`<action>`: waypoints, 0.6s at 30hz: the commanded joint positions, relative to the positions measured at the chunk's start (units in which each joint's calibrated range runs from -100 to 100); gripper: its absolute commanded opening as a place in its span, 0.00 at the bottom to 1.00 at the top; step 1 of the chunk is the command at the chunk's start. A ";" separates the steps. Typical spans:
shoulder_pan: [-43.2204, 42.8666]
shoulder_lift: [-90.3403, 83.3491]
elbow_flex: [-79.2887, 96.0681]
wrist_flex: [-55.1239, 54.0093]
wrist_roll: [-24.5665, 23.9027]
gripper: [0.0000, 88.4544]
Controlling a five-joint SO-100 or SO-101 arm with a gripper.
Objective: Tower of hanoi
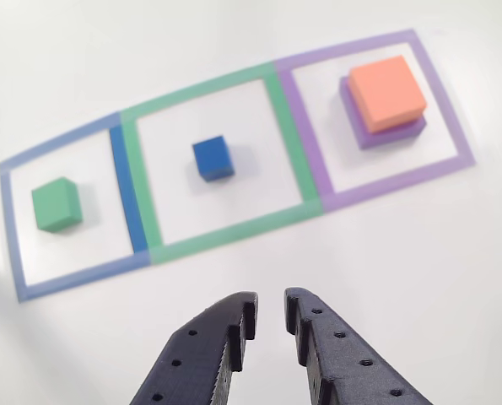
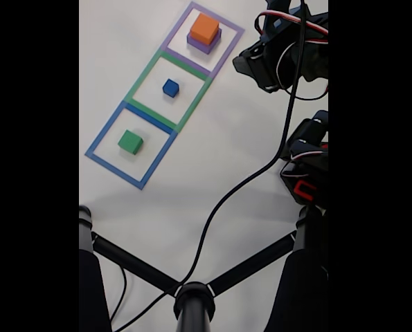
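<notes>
The tower of hanoi is spread over three flat square outlines on the white table. The green cube (image 1: 56,204) (image 2: 130,142) sits alone in the blue outline (image 1: 128,190). In the green outline (image 1: 284,114) is the small dark blue cube (image 1: 213,158) (image 2: 170,88). The orange cube (image 1: 387,91) (image 2: 204,28) rests on the purple cube (image 1: 384,132) (image 2: 207,48) inside the purple outline (image 1: 305,135). My gripper (image 1: 270,307) hovers in front of the row, nearest the green outline, open with a narrow gap and nothing between its black fingers (image 1: 234,325).
In the fixed view the arm (image 2: 278,59) stands at the right of the squares. A black cable (image 2: 240,187) crosses the table down to a black stand (image 2: 194,301) with spread legs. Bare white table lies between the squares and the stand.
</notes>
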 commanded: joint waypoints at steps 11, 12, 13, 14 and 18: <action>1.73 4.06 1.27 -7.89 8.06 0.11; 1.88 2.62 4.00 -10.48 10.45 0.12; 2.04 1.09 6.63 -12.66 12.10 0.12; 2.11 -0.19 9.00 -14.52 13.39 0.15; 2.57 -2.03 12.27 -15.82 13.76 0.19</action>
